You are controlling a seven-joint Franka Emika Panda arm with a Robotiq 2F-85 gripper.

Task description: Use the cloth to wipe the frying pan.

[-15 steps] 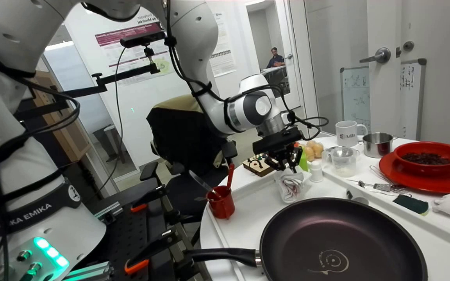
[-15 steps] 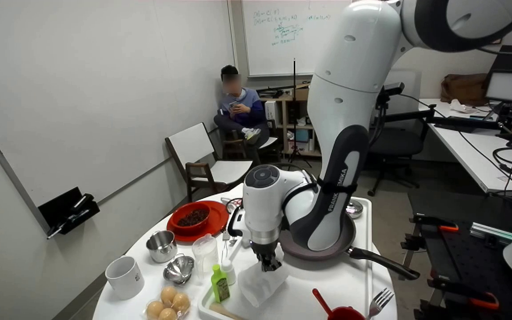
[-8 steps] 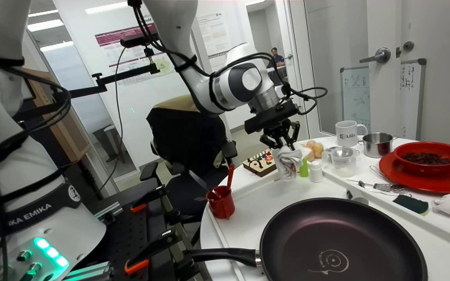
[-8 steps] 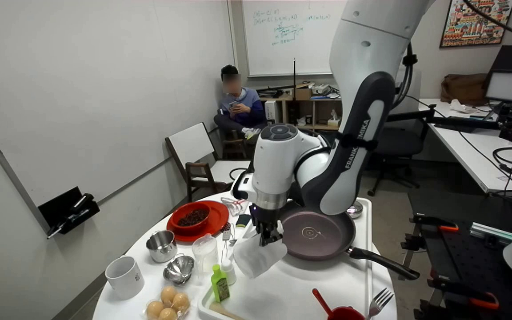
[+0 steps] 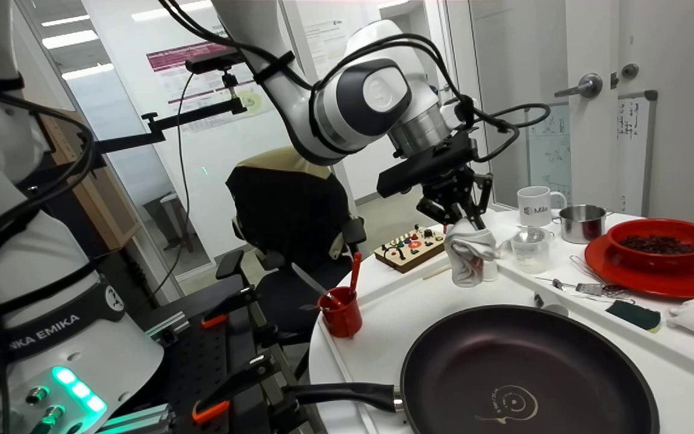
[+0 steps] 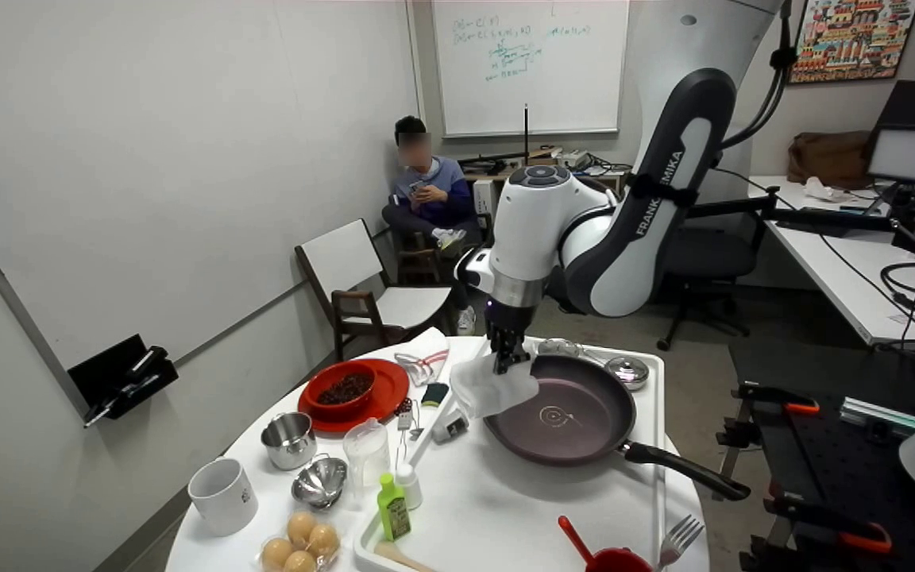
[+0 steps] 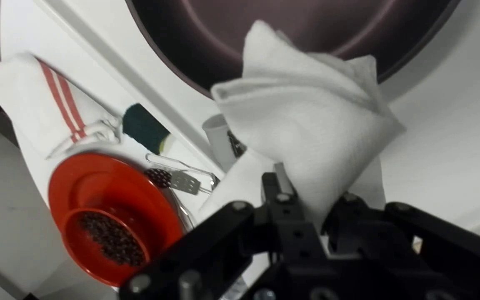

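One gripper (image 5: 468, 219) clamps the cloth (image 5: 468, 256) — the pan (image 5: 531, 361), long axis along its handle (image 5: 353, 393), points to nine o'clock in an exterior view.

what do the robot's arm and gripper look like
The arm is white and rounded with black panels, one lettered FRANKA EMIKA, partly under a black strap. Black cables run along it. Past a silvery collar, the gripper is black with jointed fingers.

Arm (image 6: 533, 230): glossy white; black-edged panel (image 6: 670, 163) lettered FRANKA EMIKA, partly under a strap (image 6: 664, 191). Base (image 5: 97, 355), beyond the edge of the table (image 5: 326, 361): dark lettered collar (image 5: 58, 330), round white logo (image 5: 114, 298), green-lit lamps (image 5: 81, 390). Black cables (image 5: 410, 36) strapped outside. Metallic wrist ring (image 5: 420, 129). Black gripper (image 7: 313, 193), round silvery screw heads (image 7: 283, 197).
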